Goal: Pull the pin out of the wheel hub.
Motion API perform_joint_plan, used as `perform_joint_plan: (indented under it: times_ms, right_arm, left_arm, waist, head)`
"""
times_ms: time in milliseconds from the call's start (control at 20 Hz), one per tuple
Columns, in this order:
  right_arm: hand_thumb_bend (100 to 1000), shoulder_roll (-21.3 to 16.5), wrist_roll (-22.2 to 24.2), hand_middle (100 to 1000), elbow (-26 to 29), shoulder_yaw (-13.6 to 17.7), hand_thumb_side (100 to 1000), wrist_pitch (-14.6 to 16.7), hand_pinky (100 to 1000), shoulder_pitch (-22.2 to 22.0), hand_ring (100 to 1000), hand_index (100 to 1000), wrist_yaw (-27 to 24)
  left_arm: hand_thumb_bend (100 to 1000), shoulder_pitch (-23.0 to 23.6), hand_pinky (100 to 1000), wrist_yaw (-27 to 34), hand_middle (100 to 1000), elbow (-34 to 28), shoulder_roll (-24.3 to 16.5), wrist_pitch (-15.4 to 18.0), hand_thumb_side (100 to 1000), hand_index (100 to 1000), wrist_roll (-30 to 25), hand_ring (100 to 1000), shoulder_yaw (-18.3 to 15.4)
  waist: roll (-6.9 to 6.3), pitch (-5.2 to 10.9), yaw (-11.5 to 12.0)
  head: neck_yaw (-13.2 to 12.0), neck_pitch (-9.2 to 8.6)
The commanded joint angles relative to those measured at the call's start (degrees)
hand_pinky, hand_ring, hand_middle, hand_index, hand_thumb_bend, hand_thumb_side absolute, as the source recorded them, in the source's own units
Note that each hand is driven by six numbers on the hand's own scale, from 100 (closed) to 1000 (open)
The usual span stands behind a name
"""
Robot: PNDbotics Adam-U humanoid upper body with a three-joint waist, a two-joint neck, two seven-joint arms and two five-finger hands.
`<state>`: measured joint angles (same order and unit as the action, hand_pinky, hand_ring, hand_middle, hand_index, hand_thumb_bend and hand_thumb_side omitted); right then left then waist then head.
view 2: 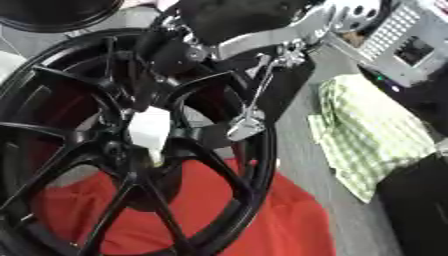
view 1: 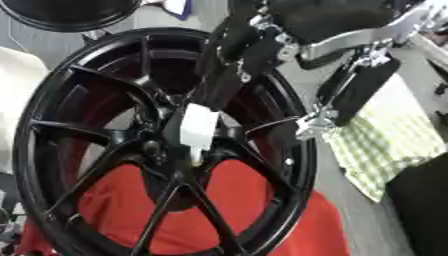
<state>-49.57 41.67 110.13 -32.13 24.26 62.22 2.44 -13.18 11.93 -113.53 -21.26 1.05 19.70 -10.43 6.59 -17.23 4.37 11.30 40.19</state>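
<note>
Right hand (view 1: 229,75) reaches from above the wheel hub (view 1: 166,150), fingers pinching the white-tagged pin (view 1: 198,131) | pin sits at hub centre | advice: draw straight out along its axis, no twisting.

The wheel rim (view 1: 162,150) runs off the lower edge. The right hand (view 1: 219,75) leaves the pin in view, its fingertips lost behind a white patch (view 1: 199,127).
</note>
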Motion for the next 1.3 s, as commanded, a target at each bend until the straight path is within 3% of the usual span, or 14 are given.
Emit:
perform_joint_plan:
  times_ms: [50,600,950,1300]
  right_arm:
    - [380,0.60,1.31,762,-1.14,0.81,170,-0.07,893,1.58,881,836,-1.06]
    - [430,3.14,2.04,777,-5.17,0.10,159,-1.78,901,1.86,895,887,0.14]
    - [415,3.89,1.95,769,-7.07,-0.27,152,-2.08,900,1.16,895,883,-0.49]
    - [392,4.44,1.88,758,-9.66,-0.36,145,-1.78,900,-0.11,892,870,-0.45]
  left_arm:
    - [105,-0.74,770,0.31,550,-1.06,-1.02,-0.06,833,687,0.29,607,-0.20]
    - [103,-1.57,770,0.40,548,-1.06,-1.02,-0.35,832,683,0.85,606,-0.40]
    - [104,-2.02,770,0.41,547,-1.06,-0.90,-0.50,833,682,1.00,606,-0.43]
    - [105,-2.63,771,0.50,545,-1.06,-0.58,-0.64,834,679,1.14,606,-0.45]
  waist:
    - [-0.20,0.57,0.19]
    - [0.13,-0.36,1.32]
    - [0.31,-0.80,1.82]
    - [0.57,-1.45,2.52]
  head:
    - [0.46,0.00]
    - [1.20,1.05]
    - [1.47,1.69]
    - [2.00,1.21]
